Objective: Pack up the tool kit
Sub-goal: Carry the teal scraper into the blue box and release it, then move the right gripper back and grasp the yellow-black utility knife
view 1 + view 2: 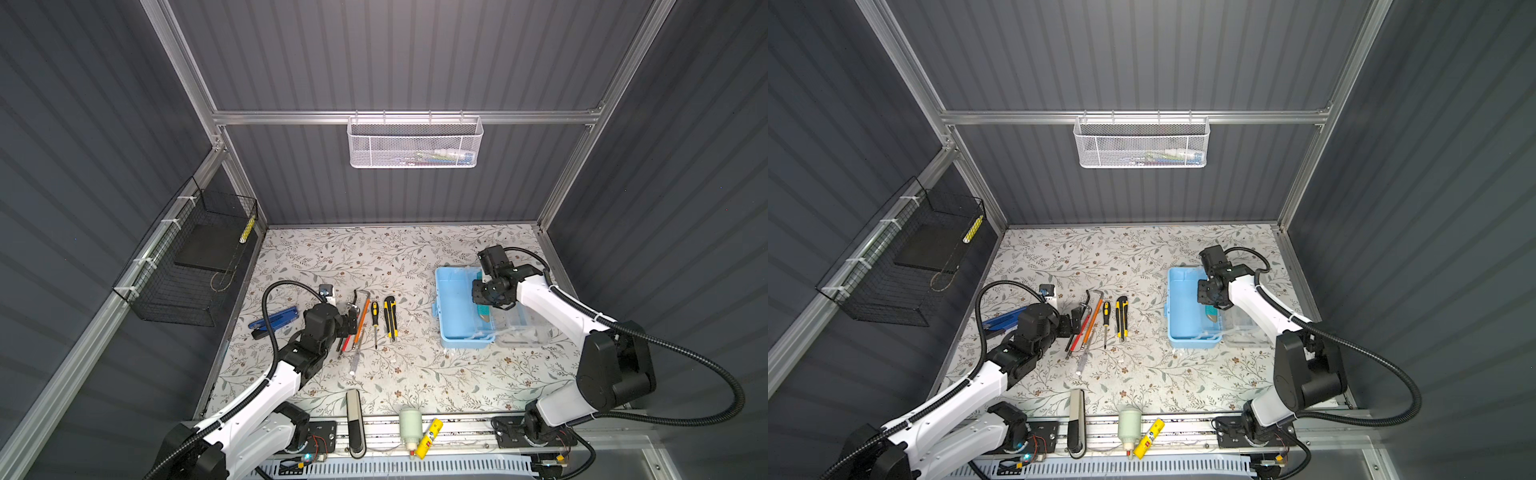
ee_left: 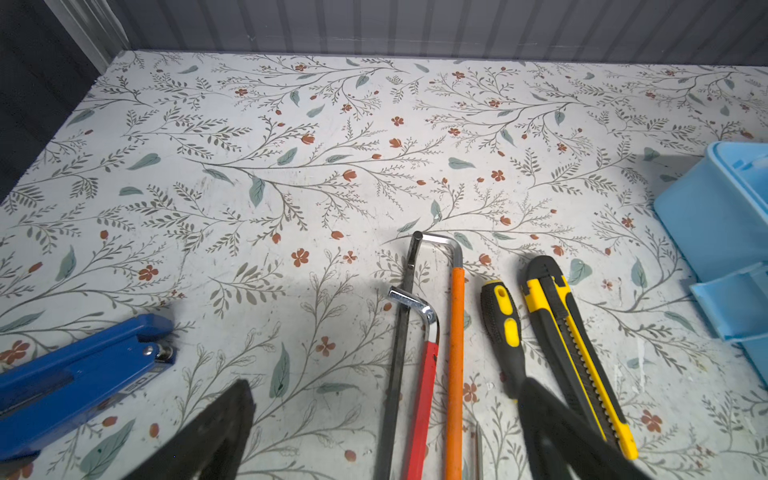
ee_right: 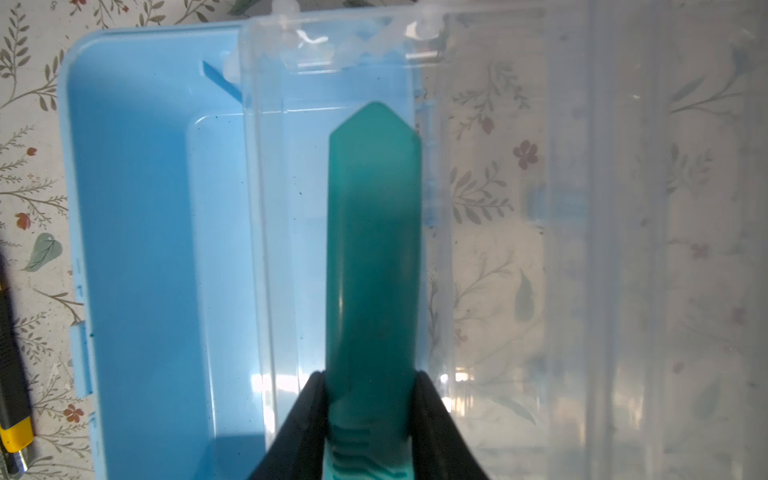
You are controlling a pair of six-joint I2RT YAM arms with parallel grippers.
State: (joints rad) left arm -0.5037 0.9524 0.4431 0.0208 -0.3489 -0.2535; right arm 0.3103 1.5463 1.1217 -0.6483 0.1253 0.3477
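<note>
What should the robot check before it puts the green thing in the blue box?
1. Lid open: ok, the clear lid lies flipped beside the blue box.
2. Grip: ok, the right gripper is shut on the green tool.
3. Room inside the box: ok, bare floor shows.
4. Tool fully over the box: cannot tell, it hangs near the lid-side wall.
5. Left gripper clear: ok, open over the loose tools.
</note>
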